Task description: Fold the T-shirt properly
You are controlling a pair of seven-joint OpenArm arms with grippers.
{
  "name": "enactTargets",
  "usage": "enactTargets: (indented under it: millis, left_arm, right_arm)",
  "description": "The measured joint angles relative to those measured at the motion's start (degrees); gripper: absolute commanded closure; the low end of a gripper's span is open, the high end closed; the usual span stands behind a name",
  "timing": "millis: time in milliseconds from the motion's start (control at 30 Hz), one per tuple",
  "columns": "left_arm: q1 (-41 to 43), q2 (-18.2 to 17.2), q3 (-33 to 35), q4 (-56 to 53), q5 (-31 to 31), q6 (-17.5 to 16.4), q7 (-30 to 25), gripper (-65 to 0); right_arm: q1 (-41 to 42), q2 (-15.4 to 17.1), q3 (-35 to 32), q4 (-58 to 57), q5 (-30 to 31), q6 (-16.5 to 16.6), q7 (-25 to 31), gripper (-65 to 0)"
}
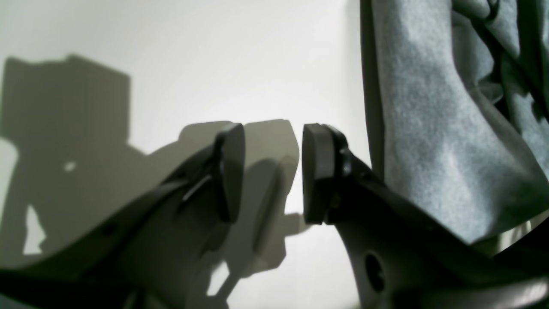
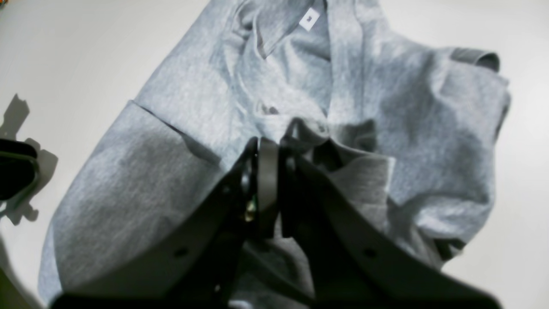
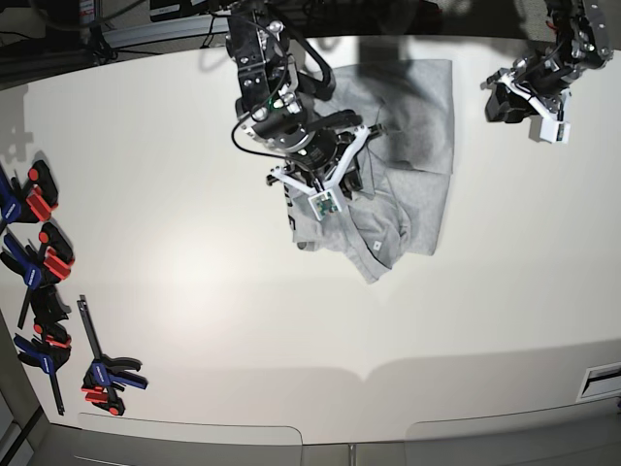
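Clearly, the right gripper (image 2: pixel 274 148) has its jaws pressed together on a raised fold of the T-shirt (image 2: pixel 240 103), pinching grey cloth just below the collar area, where a small white label (image 2: pixel 309 19) shows. In the base view that gripper (image 3: pixel 335 170) sits over the shirt's left part, and the arm hides the cloth beneath it. The left gripper (image 1: pixel 273 171) hangs with its jaws apart and nothing between them; only white tabletop (image 1: pixel 214 64) and its own shadow lie behind the gap. An edge of the T-shirt (image 1: pixel 429 128) appears just beside its right finger, though whether they touch is unclear. From the base camera, the T-shirt (image 3: pixel 417 126) lies crumpled at the far middle of the tabletop (image 3: pixel 291 311). Several clamps (image 3: pixel 44 252) lie along the tabletop's left edge, some partly cut off.
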Motion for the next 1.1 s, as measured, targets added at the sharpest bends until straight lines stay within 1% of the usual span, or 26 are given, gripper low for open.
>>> enactTargets:
  millis: [67, 100, 167, 233, 267, 433, 567, 667, 767, 867, 1100]
  left_arm:
    - [0.00, -0.02, 0.00, 0.00, 0.00, 0.00, -0.02, -20.9]
    - [0.00, -0.02, 0.00, 0.00, 0.00, 0.00, -0.02, -20.9]
    - [0.00, 0.00, 0.00, 0.00, 0.00, 0.00, -0.15, -20.9]
    - [0.00, -0.02, 0.00, 0.00, 0.00, 0.00, -0.15, -20.9]
    - [0.00, -0.02, 0.00, 0.00, 0.00, 0.00, -0.17, -20.9]
    - [0.00, -0.02, 0.00, 0.00, 0.02, 0.00, -0.17, -20.9]
    - [0.00, 0.00, 0.00, 0.00, 0.02, 0.00, -0.44, -20.9]
    - [0.00, 0.00, 0.00, 0.00, 0.02, 0.00, -0.61, -20.9]
    - [0.00, -0.02, 0.00, 0.00, 0.02, 0.00, -0.61, -20.9]
    - [0.00, 0.00, 0.00, 0.00, 0.04, 0.00, -0.61, -20.9]
    - [0.00, 0.00, 0.00, 0.00, 0.04, 0.00, -0.61, -20.9]
  right_arm:
    - [0.02, 0.02, 0.00, -0.02, 1.20, 0.28, -0.11, 0.0]
    - [0.00, 0.02, 0.02, -0.02, 2.69, 1.60, -0.63, 0.0]
    - [0.00, 0.02, 0.00, -0.07, 7.02, 6.12, -2.40, 0.0]
    - [0.00, 0.02, -0.37, -0.07, 10.93, 9.77, -4.46, 0.0]
    - [0.00, 0.00, -0.79, -0.07, 11.98, 10.60, -5.66, 0.0]
    - [-0.04, 0.02, -4.26, -0.07, 12.63, 10.78, -10.23, 0.0]
    - [-0.02, 0.04, -6.75, -0.07, 12.92, 10.80, -10.43, 0.0]
    - [-0.02, 0.17, -8.90, -0.07, 16.61, 10.84, -11.72, 0.0]
    - [0.00, 0.20, -11.21, -0.04, 21.49, 14.23, -15.02, 0.0]
    - [-0.02, 0.17, -13.53, -0.04, 24.94, 15.78, -18.23, 0.0]
    - [0.00, 0.17, -14.21, -0.04, 25.51, 15.78, -18.78, 0.0]
